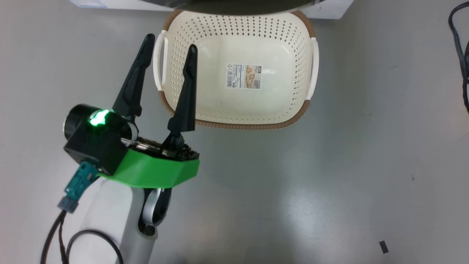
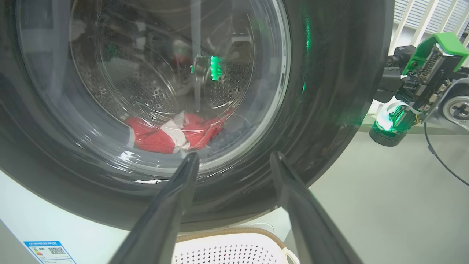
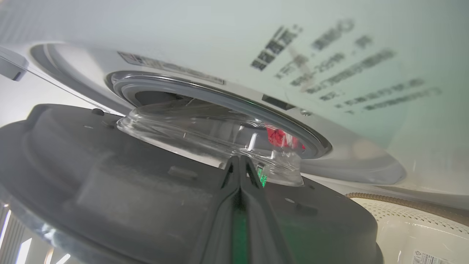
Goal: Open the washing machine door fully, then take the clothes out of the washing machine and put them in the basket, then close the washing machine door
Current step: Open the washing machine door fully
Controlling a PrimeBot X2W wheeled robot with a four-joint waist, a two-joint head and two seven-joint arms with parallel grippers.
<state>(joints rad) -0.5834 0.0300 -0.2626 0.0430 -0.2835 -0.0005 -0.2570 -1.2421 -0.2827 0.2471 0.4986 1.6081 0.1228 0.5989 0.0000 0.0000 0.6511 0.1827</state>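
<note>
The washing machine door (image 2: pixel 329 110) stands partly open, its glossy black rim and glass window close in front of my open left gripper (image 2: pixel 234 156). Through the glass the red and white clothes (image 2: pixel 157 135) lie in the steel drum. In the head view my left gripper (image 1: pixel 170 42) hangs empty over the left handle of the basket (image 1: pixel 249 125), which is empty on the floor below the door. My right gripper (image 3: pixel 236 158) is shut, its fingers behind the door (image 3: pixel 110 176) against its grey inner face beside the glass bowl. The washing machine (image 3: pixel 220 29) shows its grey ring and the clothes (image 3: pixel 278 136).
My right arm's green wrist housing (image 2: pixel 436 47) sits past the door's right edge. A black cable (image 1: pixel 461 55) lies at the far right of the grey floor, and a small black scrap (image 1: pixel 383 246) at the lower right. A blue label (image 2: pixel 49 252) is on the machine's front.
</note>
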